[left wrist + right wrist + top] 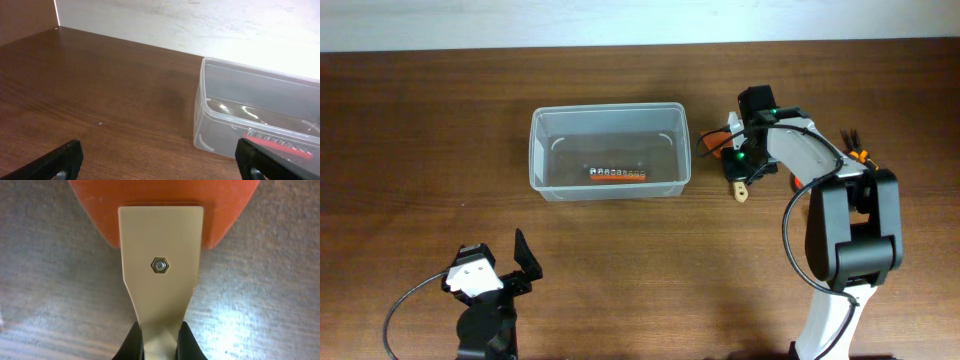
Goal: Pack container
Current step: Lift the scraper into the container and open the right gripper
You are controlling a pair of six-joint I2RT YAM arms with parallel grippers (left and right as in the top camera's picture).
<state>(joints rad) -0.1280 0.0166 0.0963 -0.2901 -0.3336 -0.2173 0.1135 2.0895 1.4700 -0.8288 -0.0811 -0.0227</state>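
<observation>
**A:** Where is the container?

**B:** The container [610,152] stands upright and open-topped on the table [420,130], in the upper centre of the overhead view. An orange strip [617,174] with a row of small pieces lies inside, near the lower wall.

**A:** And the right gripper?

**B:** In the overhead view the right gripper [159,342] is just to the right of the container, clear of its wall. Its black fingers [131,344] are pinched on the narrow end of a flat tan piece [160,240] with a hex nut [160,265] at its middle. The wide end meets an orange part [165,195] at the top of the wrist frame. I cannot tell whether the piece rests on the wood.

**A:** The left one?

**B:** The left gripper [160,167] is at the lower left of the overhead view, well apart from the container. Its fingers are spread wide, with only bare wood showing between them. The container fills the right side of its wrist view.
</observation>
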